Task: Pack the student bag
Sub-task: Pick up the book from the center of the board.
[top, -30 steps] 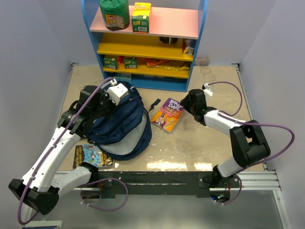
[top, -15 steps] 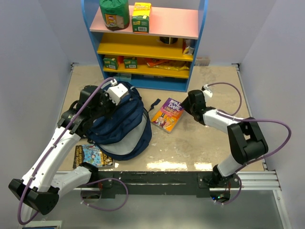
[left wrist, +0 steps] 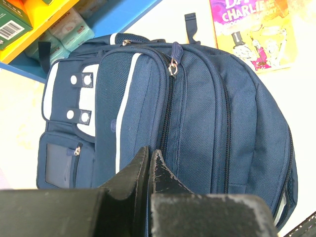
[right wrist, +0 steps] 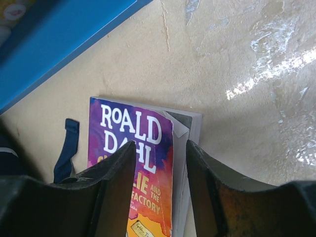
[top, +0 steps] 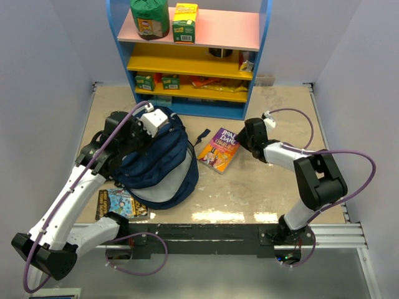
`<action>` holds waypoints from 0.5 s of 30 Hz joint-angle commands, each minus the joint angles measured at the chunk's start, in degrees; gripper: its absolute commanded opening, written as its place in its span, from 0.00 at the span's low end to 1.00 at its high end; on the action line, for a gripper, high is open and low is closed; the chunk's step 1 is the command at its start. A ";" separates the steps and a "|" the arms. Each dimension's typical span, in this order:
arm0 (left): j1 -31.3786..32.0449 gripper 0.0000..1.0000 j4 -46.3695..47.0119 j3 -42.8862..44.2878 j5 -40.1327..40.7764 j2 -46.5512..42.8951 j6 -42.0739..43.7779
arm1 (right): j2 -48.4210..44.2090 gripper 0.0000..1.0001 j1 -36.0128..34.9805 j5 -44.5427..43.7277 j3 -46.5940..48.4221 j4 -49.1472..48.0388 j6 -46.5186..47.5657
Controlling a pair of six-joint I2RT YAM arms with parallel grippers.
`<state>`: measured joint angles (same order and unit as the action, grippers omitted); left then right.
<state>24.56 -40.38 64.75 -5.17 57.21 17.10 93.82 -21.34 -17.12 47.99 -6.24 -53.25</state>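
Note:
The student bag (top: 163, 165), navy with white stripes, lies on the table's left half, its zips shut (left wrist: 197, 108). My left gripper (top: 149, 132) sits over the bag's top, and its fingertips (left wrist: 149, 149) are pressed together against the fabric; nothing shows between them. A purple and orange Roald Dahl book (top: 219, 149) lies flat just right of the bag. My right gripper (top: 243, 138) is low at that book's right edge. It is open (right wrist: 159, 145), with one finger over the cover (right wrist: 131, 136) and the other beside the page edge.
A second book (top: 118, 202) lies at the bag's near-left side, partly under the left arm. A blue shelf unit (top: 187, 62) with boxes and packets stands at the back. A dark strap end (right wrist: 66, 148) lies between bag and book.
The right arm's elbow has swung left and the gripper has lowered at the book's right edge. The left arm and bag have not moved.

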 commanded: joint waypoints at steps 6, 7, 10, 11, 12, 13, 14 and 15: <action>-0.03 0.00 5.14 1.34 1.13 -0.43 0.21 | 0.40 0.47 0.25 0.69 2.29 -2.90 0.34; -0.03 0.00 5.05 1.26 1.04 -0.35 0.30 | 0.57 0.46 0.16 0.78 2.37 -2.81 0.43; 0.05 0.00 5.14 1.17 1.21 -0.35 0.39 | 0.84 0.46 0.25 0.86 2.46 -2.90 0.52; 0.05 0.00 5.14 1.17 1.21 -0.35 0.30 | 0.84 0.45 0.25 0.95 2.38 -2.90 0.52; 0.05 0.00 5.22 1.17 1.13 -0.35 0.30 | 0.84 0.45 0.25 1.13 2.11 -3.16 0.52; -0.03 0.00 5.22 1.25 1.21 -0.35 0.30 | 0.66 0.44 0.16 1.48 1.94 -3.43 0.52; -0.03 0.00 5.22 1.25 1.21 -0.43 0.39 | 0.75 0.44 0.07 1.65 1.67 -3.60 0.43; -0.03 0.00 5.22 1.25 1.21 -0.35 0.39 | 0.75 0.43 0.07 2.09 1.24 -4.13 0.43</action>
<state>24.56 -40.36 64.75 -5.19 57.34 17.10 94.37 -21.34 -16.45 48.01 -7.46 -53.25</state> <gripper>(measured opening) 0.037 0.445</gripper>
